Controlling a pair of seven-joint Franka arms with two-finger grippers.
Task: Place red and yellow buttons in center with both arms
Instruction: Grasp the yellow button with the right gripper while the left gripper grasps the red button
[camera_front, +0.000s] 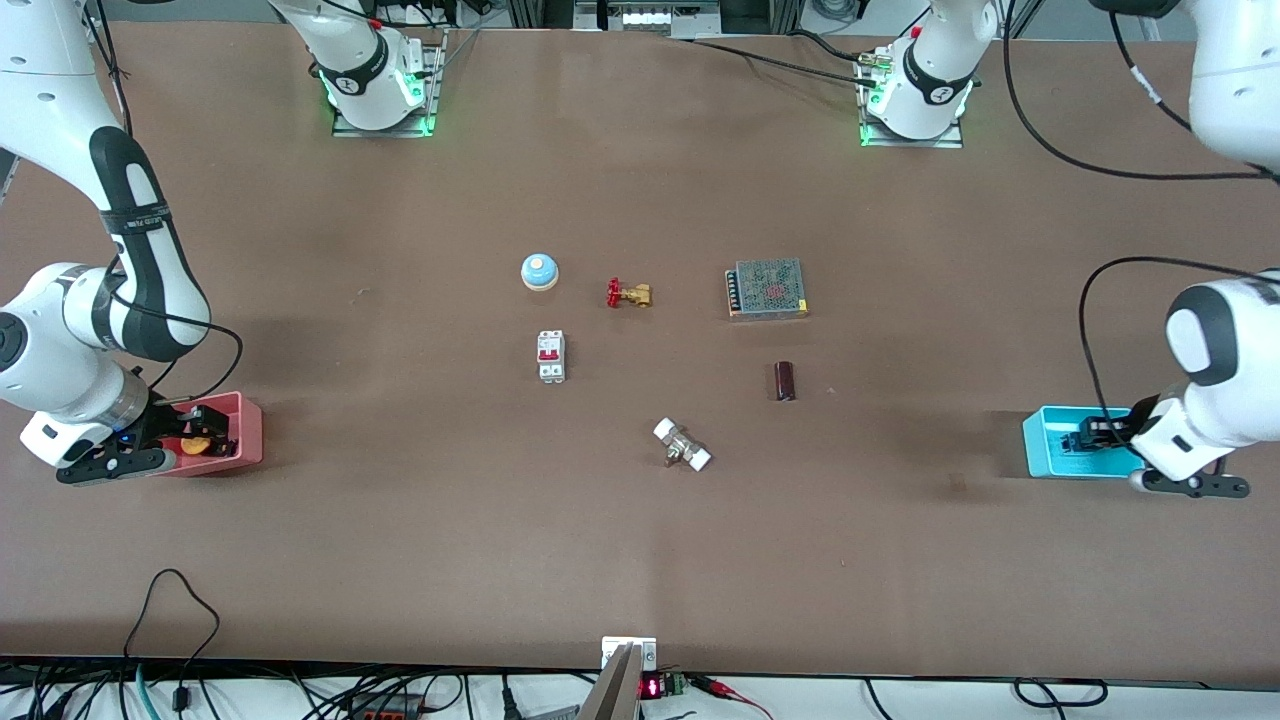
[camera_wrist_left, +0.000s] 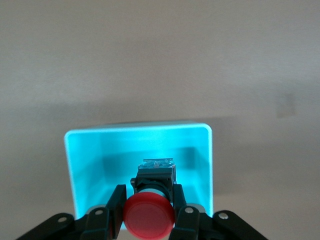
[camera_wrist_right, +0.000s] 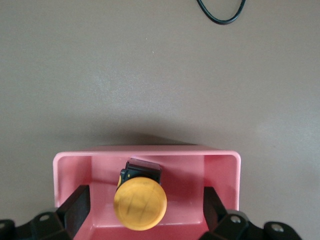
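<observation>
The red button (camera_wrist_left: 149, 216) is held over the cyan bin (camera_wrist_left: 137, 127) at the left arm's end of the table. My left gripper (camera_wrist_left: 148, 210) is rising above that bin (camera_front: 1045, 445), with its fingers (camera_wrist_left: 118, 202) closed against the button's dark body below the red cap. In the front view the button's dark body shows at the left gripper's fingertips. The yellow button (camera_wrist_right: 140, 202) lies in the pink bin (camera_wrist_right: 145, 150) at the right arm's end. My right gripper (camera_wrist_right: 145, 205) is open, its fingers (camera_wrist_right: 77, 205) wide apart on either side of the button without touching it. The front view shows the right gripper (camera_front: 195, 432) low in the pink bin (camera_front: 245, 430).
On the brown tabletop's middle lie a pale blue bell (camera_front: 539, 270), a brass valve with a red handwheel (camera_front: 628, 294), a mesh-covered power supply (camera_front: 768, 288), a white circuit breaker (camera_front: 551, 356), a dark cylinder (camera_front: 785, 381) and a white-ended fitting (camera_front: 682, 445).
</observation>
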